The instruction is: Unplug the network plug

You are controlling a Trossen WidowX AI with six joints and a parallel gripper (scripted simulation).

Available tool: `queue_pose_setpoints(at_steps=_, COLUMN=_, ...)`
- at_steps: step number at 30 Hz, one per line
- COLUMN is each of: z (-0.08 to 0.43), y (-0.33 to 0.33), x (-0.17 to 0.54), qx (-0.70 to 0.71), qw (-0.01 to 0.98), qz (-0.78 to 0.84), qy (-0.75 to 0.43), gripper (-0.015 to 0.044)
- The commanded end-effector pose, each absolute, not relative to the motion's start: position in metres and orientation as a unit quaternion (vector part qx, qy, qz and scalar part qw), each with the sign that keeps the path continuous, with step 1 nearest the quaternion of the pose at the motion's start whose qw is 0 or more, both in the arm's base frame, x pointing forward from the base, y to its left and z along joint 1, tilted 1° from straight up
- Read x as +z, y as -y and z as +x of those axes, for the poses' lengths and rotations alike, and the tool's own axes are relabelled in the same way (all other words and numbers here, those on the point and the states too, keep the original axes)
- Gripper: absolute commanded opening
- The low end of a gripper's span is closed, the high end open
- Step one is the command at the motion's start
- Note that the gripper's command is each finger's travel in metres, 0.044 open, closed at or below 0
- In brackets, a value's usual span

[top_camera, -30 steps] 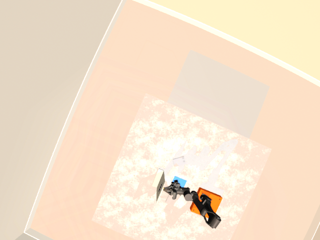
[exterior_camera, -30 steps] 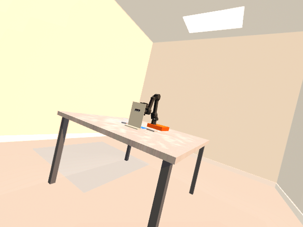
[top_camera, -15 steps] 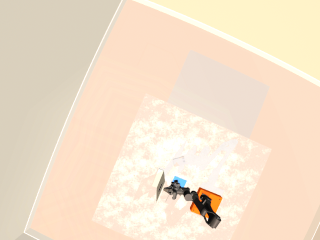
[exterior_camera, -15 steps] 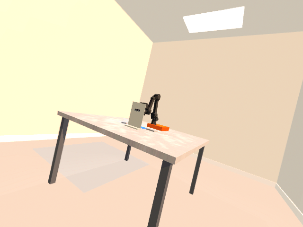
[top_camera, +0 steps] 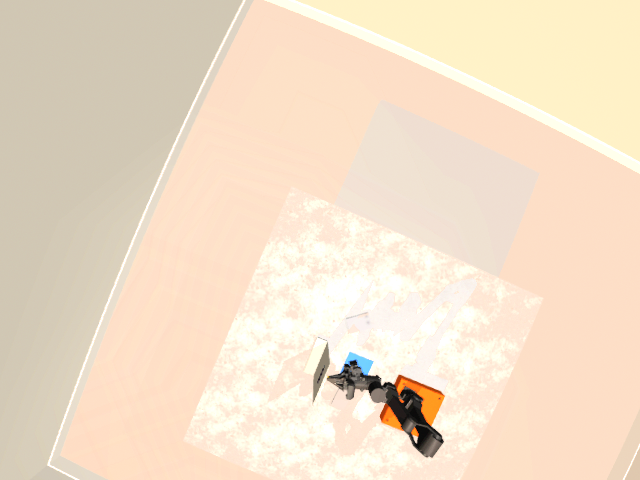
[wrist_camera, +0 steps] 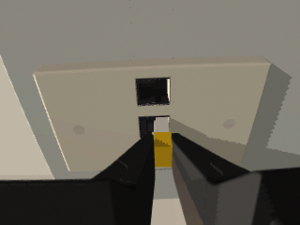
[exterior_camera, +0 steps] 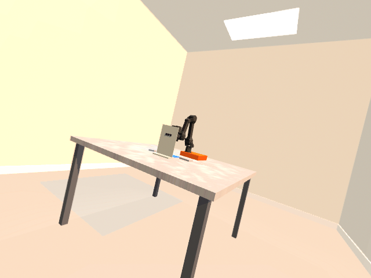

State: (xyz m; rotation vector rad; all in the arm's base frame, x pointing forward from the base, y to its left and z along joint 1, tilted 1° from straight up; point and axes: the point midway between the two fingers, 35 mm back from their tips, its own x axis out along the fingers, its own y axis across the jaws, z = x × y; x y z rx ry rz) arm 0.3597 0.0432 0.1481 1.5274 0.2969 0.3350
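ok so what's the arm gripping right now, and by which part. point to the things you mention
The small yellow block-shaped plug (wrist_camera: pixel 163 151), held between the black fingers by its left and right sides.

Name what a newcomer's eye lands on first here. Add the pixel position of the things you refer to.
The bright orange base (top_camera: pixel 436 408) (exterior_camera: pixel 192 156) under the black arm, on the table. Then the blue square (top_camera: pixel 363 360) (exterior_camera: pixel 175 156), partly hidden beneath the arm from above. Up close, the yellow plug body (wrist_camera: pixel 163 157) between the dark fingers of the end effector (wrist_camera: pixel 163 136), in front of the beige socket plate (wrist_camera: pixel 94 103).
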Motion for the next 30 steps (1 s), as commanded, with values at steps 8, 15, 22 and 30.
queue_pose_setpoints(at_steps=8, z=0.351, y=-0.042, x=0.147, qx=0.150, qw=0.699, qz=0.687, qy=-0.134, gripper=0.0000)
queue_pose_setpoints(at_steps=15, z=0.346, y=-0.041, x=0.147, qx=0.149, qw=0.699, qz=0.687, qy=-0.134, gripper=0.0000)
queue_pose_setpoints(at_steps=22, z=0.342, y=-0.040, x=0.147, qx=0.149, qw=0.699, qz=0.687, qy=-0.134, gripper=0.0000)
queue_pose_setpoints(at_steps=30, z=0.337, y=-0.038, x=0.147, qx=0.149, qw=0.699, qz=0.687, qy=-0.134, gripper=0.0000)
